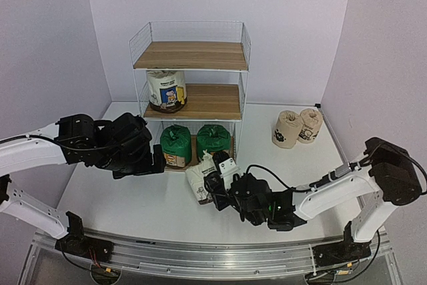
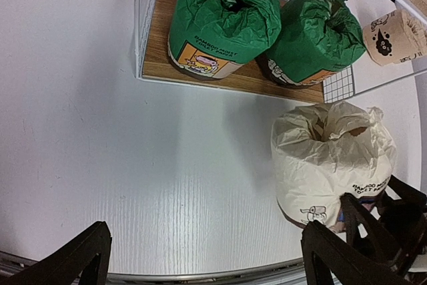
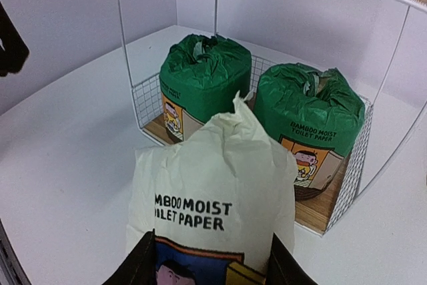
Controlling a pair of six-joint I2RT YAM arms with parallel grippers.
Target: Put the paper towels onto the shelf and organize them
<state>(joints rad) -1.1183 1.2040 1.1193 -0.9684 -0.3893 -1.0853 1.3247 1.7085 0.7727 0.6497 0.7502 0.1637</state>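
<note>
The shelf (image 1: 193,55) stands at the back centre. Its top board is bare. A white roll with a blue-yellow label (image 1: 166,90) stands at the left of the middle board. Two green rolls (image 1: 175,145) (image 1: 213,141) fill the bottom board. They also show in the left wrist view (image 2: 223,18) (image 2: 313,38) and in the right wrist view (image 3: 203,78) (image 3: 310,115). My right gripper (image 1: 215,181) (image 3: 212,258) is shut on the second white roll (image 1: 199,179) (image 3: 213,198) (image 2: 330,158), just in front of the shelf. My left gripper (image 1: 153,167) (image 2: 207,265) is open and empty, left of that roll.
Two tan rolls with black prints (image 1: 287,129) (image 1: 310,125) stand side by side on the table right of the shelf; one shows in the left wrist view (image 2: 393,37). The white table (image 1: 133,198) ends at a metal rail (image 1: 200,258) at the near edge. Walls close the back and sides.
</note>
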